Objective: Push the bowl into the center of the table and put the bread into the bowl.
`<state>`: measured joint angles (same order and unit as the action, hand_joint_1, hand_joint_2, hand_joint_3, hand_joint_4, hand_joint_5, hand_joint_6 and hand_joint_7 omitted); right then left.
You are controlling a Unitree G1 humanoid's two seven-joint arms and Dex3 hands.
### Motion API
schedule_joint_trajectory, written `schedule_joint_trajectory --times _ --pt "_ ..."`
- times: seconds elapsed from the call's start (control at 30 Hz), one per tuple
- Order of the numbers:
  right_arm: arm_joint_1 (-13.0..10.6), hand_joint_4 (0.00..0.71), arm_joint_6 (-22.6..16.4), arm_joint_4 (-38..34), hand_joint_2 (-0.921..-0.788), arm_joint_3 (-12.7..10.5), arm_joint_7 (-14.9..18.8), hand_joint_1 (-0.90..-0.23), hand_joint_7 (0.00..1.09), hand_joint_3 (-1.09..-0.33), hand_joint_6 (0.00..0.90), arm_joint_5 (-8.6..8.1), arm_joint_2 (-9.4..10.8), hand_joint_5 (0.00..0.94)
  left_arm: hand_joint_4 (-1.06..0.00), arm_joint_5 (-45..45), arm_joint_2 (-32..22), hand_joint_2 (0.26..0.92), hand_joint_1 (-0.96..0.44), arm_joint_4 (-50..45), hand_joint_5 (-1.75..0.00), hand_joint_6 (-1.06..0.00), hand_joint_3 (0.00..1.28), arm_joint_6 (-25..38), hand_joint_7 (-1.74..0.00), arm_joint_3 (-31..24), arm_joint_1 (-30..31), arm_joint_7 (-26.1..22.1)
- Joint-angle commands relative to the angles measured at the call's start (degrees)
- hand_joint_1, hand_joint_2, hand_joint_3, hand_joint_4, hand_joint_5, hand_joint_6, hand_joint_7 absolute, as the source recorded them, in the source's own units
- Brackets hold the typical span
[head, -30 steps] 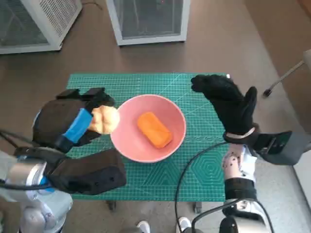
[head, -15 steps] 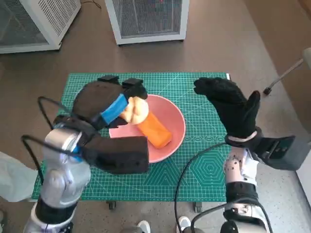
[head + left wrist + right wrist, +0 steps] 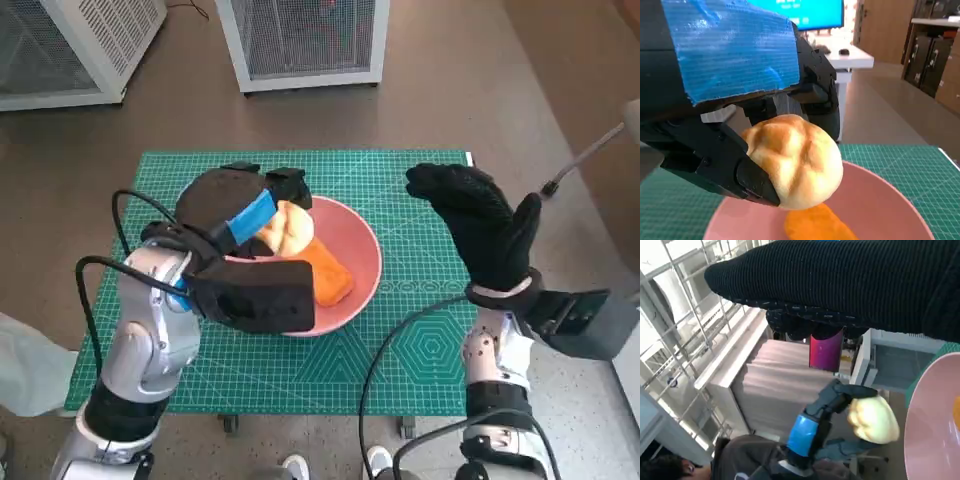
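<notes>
- A green cutting mat (image 3: 420, 340) with a printed grid covers the counter.
- An orange, oblong object (image 3: 328, 278) lies on the mat side of the scene, partly hidden; the left wrist view shows it too (image 3: 815, 227).
- Brown floor (image 3: 480, 90) surrounds the counter.
- Two white cabinets with mesh fronts stand on the floor beyond the counter: one in the middle (image 3: 305, 40), one at the far left corner (image 3: 75, 45).
- A black cable (image 3: 385, 375) loops over the near part of the mat.
- A bright blue screen (image 3: 810, 12) glows in the left wrist view.
- A person (image 3: 670, 470) sits low in the right wrist view.
</notes>
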<state>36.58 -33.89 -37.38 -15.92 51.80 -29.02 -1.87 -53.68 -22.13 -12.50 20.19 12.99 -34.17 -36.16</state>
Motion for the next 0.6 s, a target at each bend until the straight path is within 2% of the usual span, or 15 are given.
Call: schedule_joint_trajectory --times 0.03,0.17,0.33,0.43,0.6 --pt "-1.8 0.247 0.1 0.7 -0.921 0.6 -1.7 -0.581 0.01 -0.637 0.381 0.77 0.3 0.001 -0.42 0.8 0.5 0.800 -0.17 -1.8 -0.14 -0.46 0.02 2.4 -0.16 -0.2 1.1 -0.2" --pt "-2.1 0.246 0.2 1.7 -0.921 1.3 -2.9 -0.582 0.01 -0.638 0.381 1.11 0.5 0.000 -0.40 5.9 0.8 0.786 -0.22 -3.6 -0.03 -0.45 0.00 4.2 -0.04 -3.7 1.7 -0.8" --pt "-2.0 0.242 0.1 2.1 -0.921 2.0 -4.0 -0.591 0.01 -0.637 0.378 1.40 0.6 0.000 -0.34 14.8 2.0 0.783 -0.23 -6.0 0.00 -0.39 0.00 6.7 -0.01 -9.1 3.2 -0.7" --pt "-1.6 0.241 -0.1 1.6 -0.921 2.3 -4.2 -0.593 0.01 -0.636 0.378 1.45 0.5 0.000 -0.29 24.0 4.5 0.782 -0.25 -7.5 0.00 -0.34 0.00 6.1 0.00 -14.5 5.6 0.5" --pt "-1.1 0.241 -0.2 1.3 -0.921 2.6 -4.4 -0.593 0.01 -0.634 0.377 1.40 0.3 0.000 -0.24 34.0 5.6 0.789 -0.31 -8.0 0.00 -0.30 0.00 3.4 0.00 -19.3 8.5 2.2"
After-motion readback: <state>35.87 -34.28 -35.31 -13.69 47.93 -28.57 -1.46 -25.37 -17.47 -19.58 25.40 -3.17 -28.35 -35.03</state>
